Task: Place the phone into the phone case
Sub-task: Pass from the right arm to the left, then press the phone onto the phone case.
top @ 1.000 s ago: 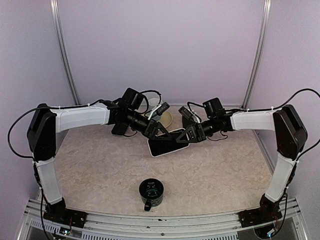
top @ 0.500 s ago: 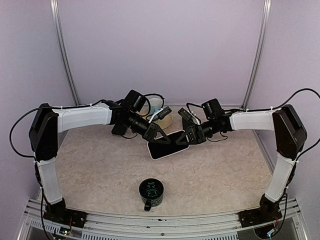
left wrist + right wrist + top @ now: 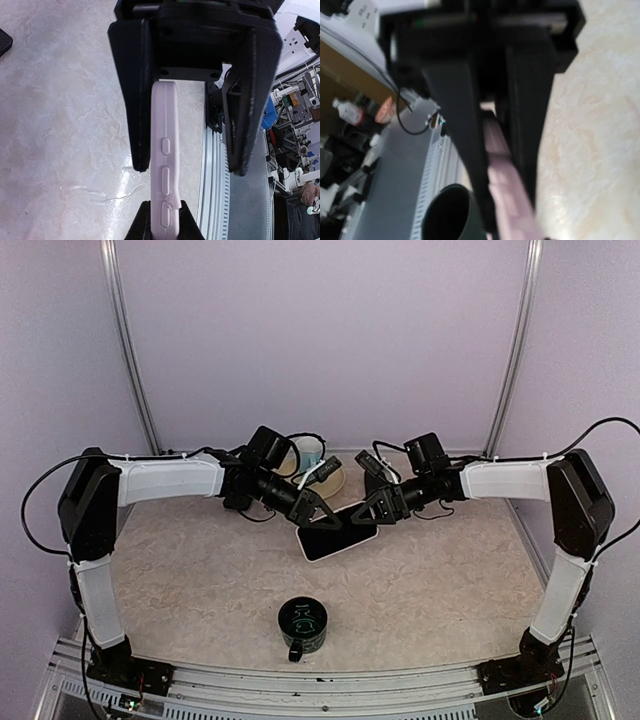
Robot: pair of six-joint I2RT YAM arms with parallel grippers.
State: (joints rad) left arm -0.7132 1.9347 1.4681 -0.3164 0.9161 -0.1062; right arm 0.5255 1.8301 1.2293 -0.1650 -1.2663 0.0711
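Note:
The phone (image 3: 335, 535) is held screen up above mid-table, its dark face ringed by the pale pink phone case (image 3: 312, 552). My left gripper (image 3: 318, 512) is at the case's upper left edge. In the left wrist view the case's button edge (image 3: 165, 175) runs between my fingers, and the left gripper (image 3: 165, 220) is shut on it. My right gripper (image 3: 368, 512) is at the upper right edge. The right wrist view is blurred. It shows the pink case (image 3: 502, 175) between the two dark fingers of the right gripper (image 3: 497, 150). Whether they still press it is unclear.
A dark green mug (image 3: 302, 625) stands near the front edge and also shows in the right wrist view (image 3: 445, 215). A white cup (image 3: 312, 453) and a cream dish (image 3: 333, 478) sit behind the grippers. The metal front rail (image 3: 212, 190) runs along the table's near side.
The left gripper has closed onto the case's edge. The phone and case have shifted slightly toward the front. Whether the right gripper has opened at the other edge is unclear.

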